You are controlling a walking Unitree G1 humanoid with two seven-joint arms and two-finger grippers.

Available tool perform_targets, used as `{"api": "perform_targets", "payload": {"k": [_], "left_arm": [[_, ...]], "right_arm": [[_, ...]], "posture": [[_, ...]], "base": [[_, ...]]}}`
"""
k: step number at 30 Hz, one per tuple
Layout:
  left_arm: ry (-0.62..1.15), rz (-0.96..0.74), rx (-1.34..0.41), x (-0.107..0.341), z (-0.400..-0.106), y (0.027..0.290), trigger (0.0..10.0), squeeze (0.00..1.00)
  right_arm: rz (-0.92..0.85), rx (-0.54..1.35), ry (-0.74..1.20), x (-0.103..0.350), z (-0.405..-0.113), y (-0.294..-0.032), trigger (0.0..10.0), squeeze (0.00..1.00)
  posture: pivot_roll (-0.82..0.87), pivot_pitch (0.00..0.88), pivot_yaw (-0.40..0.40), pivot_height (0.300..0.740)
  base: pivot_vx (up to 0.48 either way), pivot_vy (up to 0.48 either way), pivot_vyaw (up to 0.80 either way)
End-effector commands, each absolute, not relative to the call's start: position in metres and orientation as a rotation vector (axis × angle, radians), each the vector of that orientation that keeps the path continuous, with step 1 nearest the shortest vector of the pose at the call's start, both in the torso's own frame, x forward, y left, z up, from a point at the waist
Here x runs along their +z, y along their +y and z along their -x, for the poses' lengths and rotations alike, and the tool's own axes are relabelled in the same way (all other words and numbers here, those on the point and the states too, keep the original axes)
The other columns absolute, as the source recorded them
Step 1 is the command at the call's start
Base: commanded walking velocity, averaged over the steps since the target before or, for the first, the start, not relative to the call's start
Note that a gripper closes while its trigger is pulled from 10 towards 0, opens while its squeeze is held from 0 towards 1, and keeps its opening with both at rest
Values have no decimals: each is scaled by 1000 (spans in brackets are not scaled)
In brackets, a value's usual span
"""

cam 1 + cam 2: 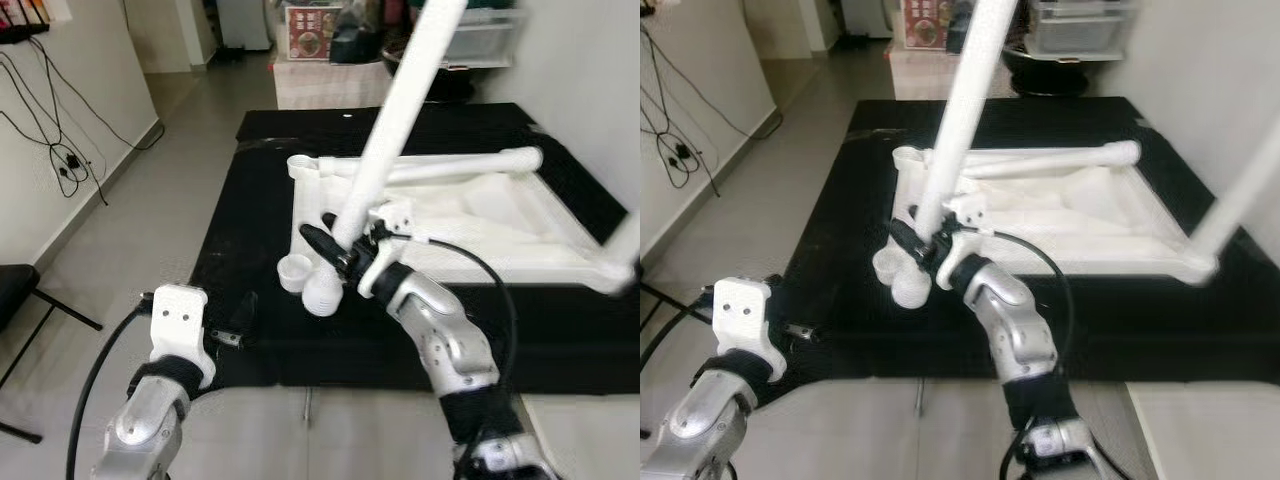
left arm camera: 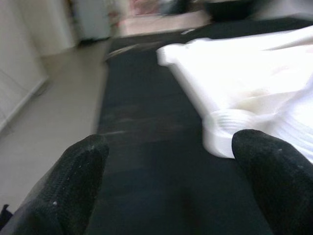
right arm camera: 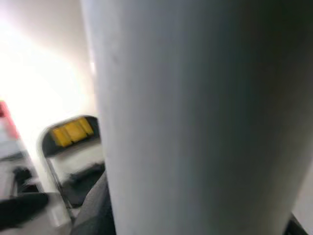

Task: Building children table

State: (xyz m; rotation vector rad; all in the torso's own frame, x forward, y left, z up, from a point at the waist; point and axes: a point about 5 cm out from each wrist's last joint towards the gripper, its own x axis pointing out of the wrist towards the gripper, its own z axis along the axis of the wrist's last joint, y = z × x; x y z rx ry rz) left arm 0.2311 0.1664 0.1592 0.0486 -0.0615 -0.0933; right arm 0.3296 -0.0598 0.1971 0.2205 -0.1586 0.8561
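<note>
A white children's table (image 1: 520, 235) lies upside down on a black mat (image 1: 250, 230). My right gripper (image 1: 342, 252) is shut on a long white leg (image 1: 400, 110), which tilts up and away. The leg's ribbed lower end (image 1: 323, 293) hangs just beside the round corner socket (image 1: 295, 272). From the right wrist the leg (image 3: 195, 117) shows very close. A second leg (image 1: 440, 165) lies across the underside, and a third (image 1: 1240, 190) stands in the near right corner. My left gripper (image 2: 171, 181) is open above the mat's near left part, its fingers (image 2: 73, 186) apart with nothing between them.
A dark chair (image 1: 20, 290) stands on the floor at the left. Cables (image 1: 60, 150) hang down the left wall. Boxes and bins (image 1: 320, 30) are stacked behind the mat. A white wall runs close along the right side.
</note>
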Motion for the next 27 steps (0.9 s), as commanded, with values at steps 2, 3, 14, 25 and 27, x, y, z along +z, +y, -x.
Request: {"api": "perform_targets", "payload": {"k": [2, 3, 14, 25, 27], "left_arm": [[-64, -51, -123, 160, -229, 163, 10000, 0], [-63, -52, -128, 160, -229, 163, 10000, 0], [33, 31, -317, 151, -206, 145, 10000, 0], [68, -16, -419, 152, -179, 133, 10000, 0], [47, -58, -354, 156, -179, 136, 10000, 0]], "right_arm": [[-209, 851, -191, 201, -330, -72, 10000, 0], [-198, 871, -197, 203, -329, -71, 10000, 0], [-121, 1055, -283, 225, -324, -59, 10000, 0], [-29, 1174, -317, 245, -331, -48, 10000, 0], [-1, 1152, -332, 252, -340, -39, 10000, 0]], "posture": [[48, 49, -5, 740], [48, 49, -5, 740], [60, 81, -9, 740], [71, 140, -25, 740], [92, 208, -46, 740]], "base": [[311, 0, 0], [315, 0, 0], [57, 0, 257], [0, 0, 800], [0, 0, 800]]}}
